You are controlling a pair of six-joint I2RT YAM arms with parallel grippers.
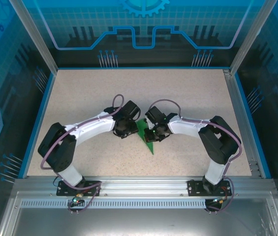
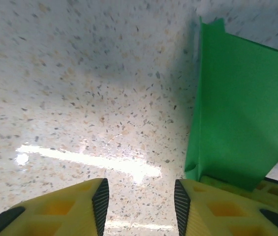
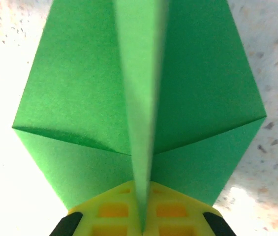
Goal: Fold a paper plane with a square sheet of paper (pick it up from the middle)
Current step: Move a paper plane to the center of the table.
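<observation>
The square sheet of paper is folded into a bright green paper plane (image 1: 146, 136) that lies mid-table between both grippers, its point toward the near edge. In the right wrist view the paper plane (image 3: 79, 98) spreads two flat wings, and its raised centre crease runs down into my right gripper (image 3: 142, 219), which is shut on that crease. My left gripper (image 2: 139, 199) is open over bare table with nothing between its fingers. The paper plane (image 2: 242, 108) stands up just outside its right finger (image 2: 212, 206) and below it. In the top view, my left gripper (image 1: 125, 129) and right gripper (image 1: 154, 132) face each other across the paper.
The speckled table (image 1: 79, 98) stretches wide behind and to both sides of the arms. A blue rim and metal frame posts (image 1: 35, 37) bound it. The arm bases sit on a rail (image 1: 143, 186) at the near edge.
</observation>
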